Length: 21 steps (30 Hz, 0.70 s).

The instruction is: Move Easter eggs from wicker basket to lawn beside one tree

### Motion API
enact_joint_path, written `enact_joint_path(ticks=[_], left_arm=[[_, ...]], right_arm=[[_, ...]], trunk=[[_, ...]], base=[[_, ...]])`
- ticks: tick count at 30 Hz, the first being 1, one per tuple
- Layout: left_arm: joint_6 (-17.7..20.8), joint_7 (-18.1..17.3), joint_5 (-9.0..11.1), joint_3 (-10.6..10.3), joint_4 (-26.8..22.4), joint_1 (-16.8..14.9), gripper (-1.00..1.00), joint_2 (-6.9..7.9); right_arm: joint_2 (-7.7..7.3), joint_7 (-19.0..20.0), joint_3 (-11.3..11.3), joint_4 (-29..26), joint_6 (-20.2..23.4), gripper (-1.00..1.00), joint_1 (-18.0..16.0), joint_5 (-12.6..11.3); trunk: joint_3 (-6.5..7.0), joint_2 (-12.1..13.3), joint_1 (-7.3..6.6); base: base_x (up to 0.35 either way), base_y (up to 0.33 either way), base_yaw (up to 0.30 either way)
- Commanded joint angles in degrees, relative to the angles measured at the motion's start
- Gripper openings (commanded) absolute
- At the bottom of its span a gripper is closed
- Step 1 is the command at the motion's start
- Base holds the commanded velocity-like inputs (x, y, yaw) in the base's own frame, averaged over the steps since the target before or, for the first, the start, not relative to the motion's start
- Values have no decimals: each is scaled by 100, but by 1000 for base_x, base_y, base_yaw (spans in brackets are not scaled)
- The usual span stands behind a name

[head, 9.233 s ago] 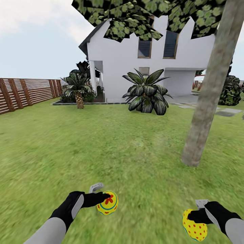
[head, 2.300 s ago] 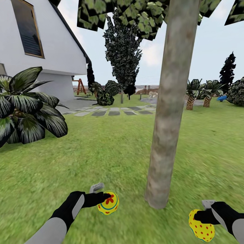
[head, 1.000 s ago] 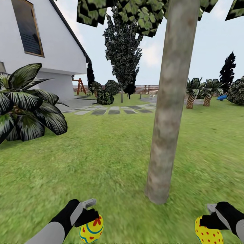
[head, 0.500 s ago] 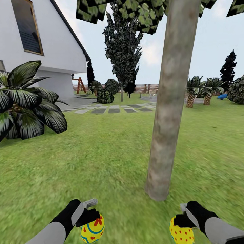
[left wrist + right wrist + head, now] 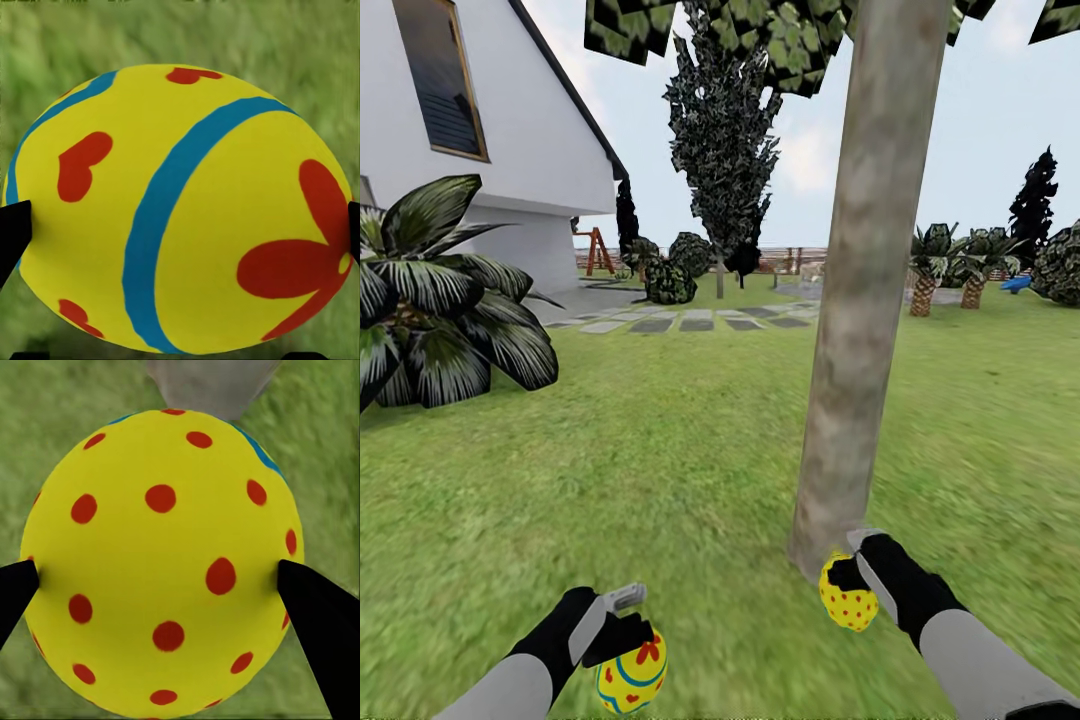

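Two Easter eggs were in view, one per gripper. Left gripper point(image 5: 622, 640), lower left of head view, had its fingers clamped on the striped egg point(image 5: 631, 677): yellow w/ blue band and red flower mark. Left wrist view confirmed it: striped egg point(image 5: 180, 210) pinched at both sides by black fingertips point(image 5: 13, 236), grass behind.

Right gripper point(image 5: 847, 578), lower centre-right of head view, had its fingers closed on the dotted egg point(image 5: 848, 602), yellow w/ red dots. Egg sat just beside the foot of the tree point(image 5: 860, 300), at the trunk base; contact w/ trunk or ground could not be told. Right wrist view: dotted egg point(image 5: 161, 562) gripped between two black fingertips point(image 5: 319, 622), grey trunk point(image 5: 214, 382) right behind it, lawn point(image 5: 45, 412) around.

Tree trunk ran from centre bottom up to the top edge, leaf crown above. Lawn point(image 5: 660, 450) covered the lower half of head view. White house point(image 5: 470, 130) stood upper left, broad-leaf shrub point(image 5: 440, 310) at left edge, dark cypress point(image 5: 720, 140) upper centre, stepping stones point(image 5: 680, 325) mid-frame. Short palms point(image 5: 945, 265) at right.
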Motion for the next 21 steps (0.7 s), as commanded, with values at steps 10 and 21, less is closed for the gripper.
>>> enact_joint_path(ticks=[10,21], left_arm=[[13,48,29,42,-41,-2,-100,-49],[-11,40,42,30,2,-2,-100,-147]], right_arm=[[73,-146,-233,311,734,-100,-5,293],[353,-163,-360,763,460,-100,-5,225]], trunk=[[-221,-406,219],[-446,-847,461]], base=[[0,0,0],[0,0,0]])
